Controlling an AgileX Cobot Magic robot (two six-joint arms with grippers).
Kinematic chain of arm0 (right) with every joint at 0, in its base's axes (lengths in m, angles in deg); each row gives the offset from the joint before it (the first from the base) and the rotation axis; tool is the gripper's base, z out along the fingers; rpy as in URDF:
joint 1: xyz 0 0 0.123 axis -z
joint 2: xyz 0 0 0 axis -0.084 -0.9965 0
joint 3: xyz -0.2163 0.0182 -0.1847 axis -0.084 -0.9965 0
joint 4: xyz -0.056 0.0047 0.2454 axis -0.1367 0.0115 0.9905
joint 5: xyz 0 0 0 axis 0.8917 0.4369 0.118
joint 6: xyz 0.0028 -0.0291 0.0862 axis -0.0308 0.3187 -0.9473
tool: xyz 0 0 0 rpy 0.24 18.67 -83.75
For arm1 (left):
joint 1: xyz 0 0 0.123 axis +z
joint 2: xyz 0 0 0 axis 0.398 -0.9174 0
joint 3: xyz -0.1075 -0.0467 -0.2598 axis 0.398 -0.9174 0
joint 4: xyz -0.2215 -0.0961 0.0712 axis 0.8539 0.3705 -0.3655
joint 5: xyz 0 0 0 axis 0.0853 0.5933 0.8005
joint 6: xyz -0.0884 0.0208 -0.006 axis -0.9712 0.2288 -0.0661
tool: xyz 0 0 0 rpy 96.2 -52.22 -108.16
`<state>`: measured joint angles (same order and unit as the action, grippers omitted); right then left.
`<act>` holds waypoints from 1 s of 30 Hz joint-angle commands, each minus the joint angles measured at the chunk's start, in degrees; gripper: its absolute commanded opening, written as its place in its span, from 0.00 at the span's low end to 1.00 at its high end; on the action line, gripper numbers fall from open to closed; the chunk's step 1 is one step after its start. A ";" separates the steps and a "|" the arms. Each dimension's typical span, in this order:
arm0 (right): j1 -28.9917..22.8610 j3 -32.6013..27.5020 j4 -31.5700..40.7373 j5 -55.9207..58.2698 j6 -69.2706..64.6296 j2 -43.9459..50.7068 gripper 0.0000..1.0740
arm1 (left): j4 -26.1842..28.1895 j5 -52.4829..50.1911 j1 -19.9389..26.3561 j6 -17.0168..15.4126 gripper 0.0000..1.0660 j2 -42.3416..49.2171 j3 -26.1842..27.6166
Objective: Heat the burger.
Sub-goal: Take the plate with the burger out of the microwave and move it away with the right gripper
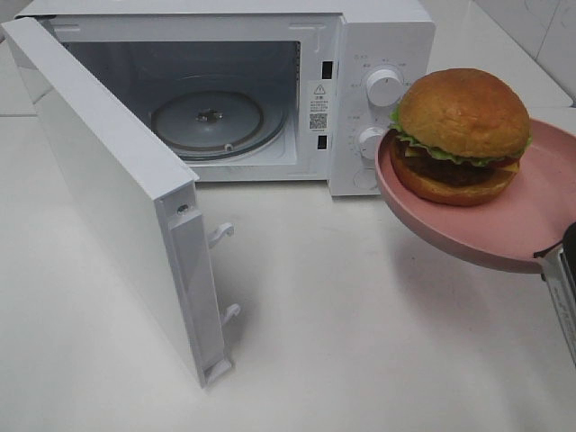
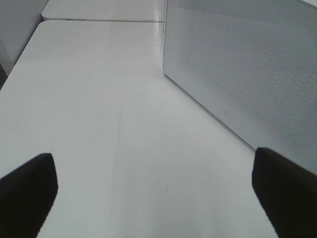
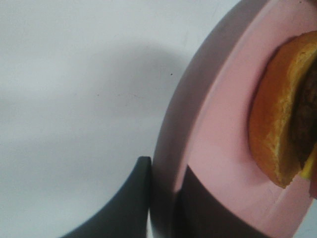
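The burger (image 1: 463, 135), with a golden bun, green lettuce and a dark patty, rests on a pink plate (image 1: 504, 236) held in the air at the right, in front of the microwave's control panel. My right gripper (image 1: 551, 256) is shut on the plate's near rim. The right wrist view shows its dark fingers (image 3: 130, 203) pinching the plate (image 3: 223, 124) edge, with the burger (image 3: 277, 114) beyond. The microwave (image 1: 378, 54) stands open with its glass turntable (image 1: 209, 119) bare. My left gripper (image 2: 156, 198) hangs open over the table with nothing in it, and the exterior view does not show it.
The microwave door (image 1: 99, 180) swings far out to the left and forward, with latch hooks on its free edge. In the left wrist view its perforated panel (image 2: 247, 64) stands close by. A white table (image 1: 342, 342) stretches in front.
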<state>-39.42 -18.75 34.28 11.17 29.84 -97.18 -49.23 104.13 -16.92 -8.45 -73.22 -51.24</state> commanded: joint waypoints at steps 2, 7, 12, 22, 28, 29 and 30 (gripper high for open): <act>0.23 -0.92 -5.84 -1.49 -9.80 1.09 0.00 | 0.06 -0.63 0.29 -0.23 0.94 1.09 -0.11; 0.23 -1.83 -11.63 0.69 -20.68 0.86 0.00 | 0.06 -0.63 0.29 -0.23 0.94 1.09 -0.11; 0.23 -1.83 -16.84 3.44 -30.77 0.86 0.00 | 0.06 -0.63 0.29 -0.23 0.94 1.09 -0.11; 0.23 -1.83 -22.80 9.68 -46.35 -2.86 0.00 | 0.06 -0.63 0.29 -0.23 0.94 1.09 -0.11; 0.23 -1.78 -28.25 10.14 -64.00 -11.63 0.00 | 0.06 -0.63 0.29 -0.23 0.94 1.09 -0.11; 0.23 -1.78 -29.11 10.20 -66.86 -13.01 0.00 | 0.06 -0.63 0.29 -0.23 0.94 1.09 -0.11; 0.23 -1.78 -29.11 10.20 -66.86 -13.01 0.00 | 0.06 -0.63 0.29 -0.23 0.94 1.09 -0.11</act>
<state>-39.42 -20.92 9.53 21.66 -33.59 -110.07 -49.23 104.13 -16.92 -8.45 -73.22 -51.24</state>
